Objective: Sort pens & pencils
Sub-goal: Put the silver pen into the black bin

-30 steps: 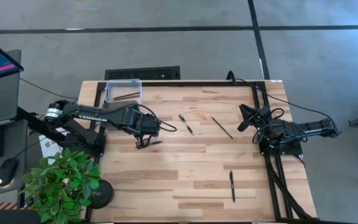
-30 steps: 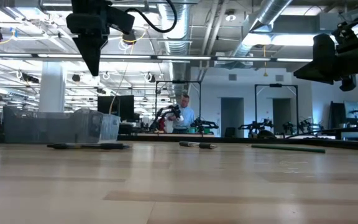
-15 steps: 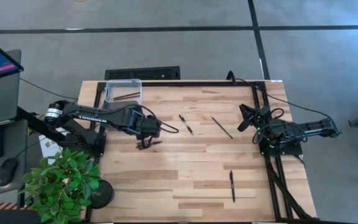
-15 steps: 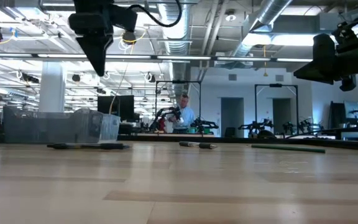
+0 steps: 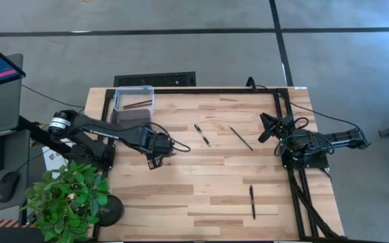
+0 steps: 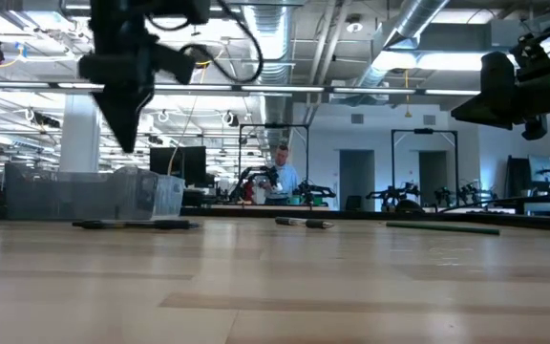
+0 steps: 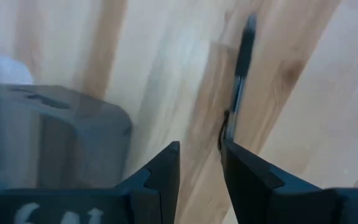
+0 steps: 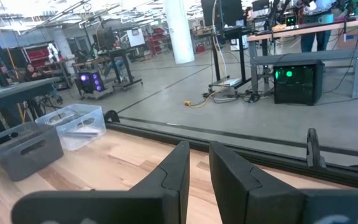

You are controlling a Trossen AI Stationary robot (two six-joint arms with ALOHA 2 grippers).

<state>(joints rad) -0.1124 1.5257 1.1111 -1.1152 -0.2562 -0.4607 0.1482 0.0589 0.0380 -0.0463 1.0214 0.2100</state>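
Left gripper hangs over a pen on the desk, jaws slightly spread, nothing pinched. Looks like the pickup step; next it needs lowering astride the pen, then closing.

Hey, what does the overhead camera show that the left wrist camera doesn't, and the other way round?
Only overhead: the middle pen, the near-edge pen, a pencil, the clear bin at the far left corner, and the right pincer parked at the right edge. Only left wrist: the left pincer stands open over bare wood, with a black pen lying just past its fingertips; from above I cannot make that pen out. Both: that pincer, the grey bin and the wooden table.
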